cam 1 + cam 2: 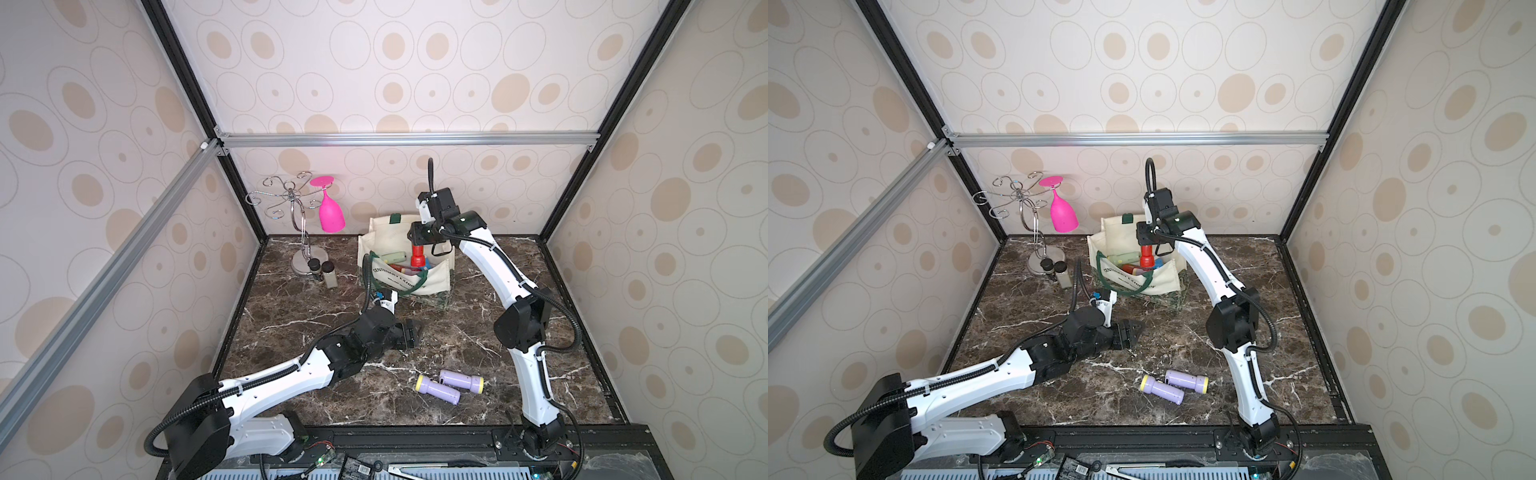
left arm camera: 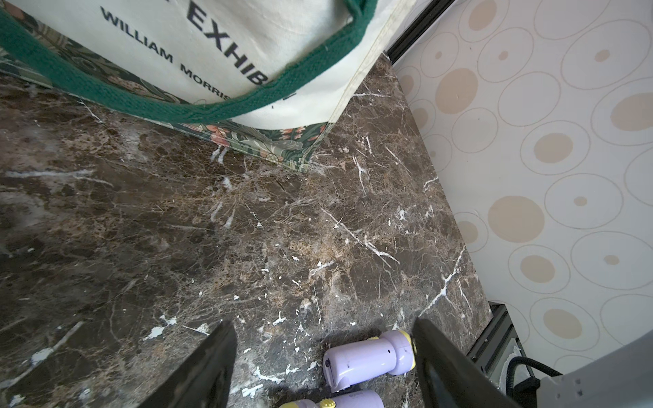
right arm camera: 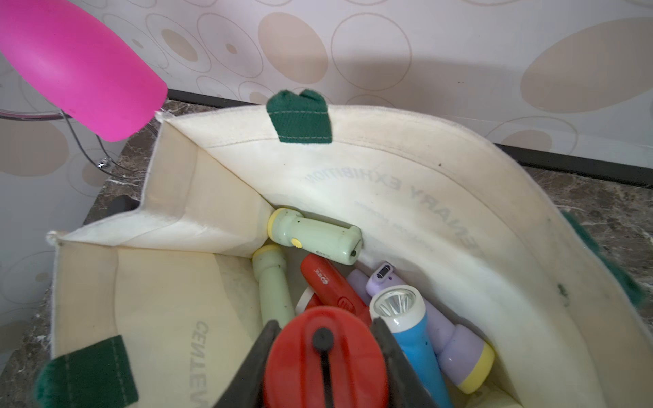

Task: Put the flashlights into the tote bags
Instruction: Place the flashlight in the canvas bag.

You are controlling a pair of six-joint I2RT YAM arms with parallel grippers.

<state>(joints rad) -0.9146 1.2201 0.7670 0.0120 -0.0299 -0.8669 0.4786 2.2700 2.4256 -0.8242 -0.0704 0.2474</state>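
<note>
Two lilac flashlights [image 1: 461, 380] wait at five o'clock as our right gripper [image 3: 325, 325] clamps a red flashlight [image 1: 417, 259] over the twelve-o'clock bag [image 1: 432, 284], left gripper [image 1: 413, 332] gaping empty.

Bright, even, soft light with weak shadows. The marble surface [image 2: 53, 197] has a pale sheen in the left wrist view; a grey shadow lies on the wall [image 3: 441, 81] in the right wrist view.
</note>
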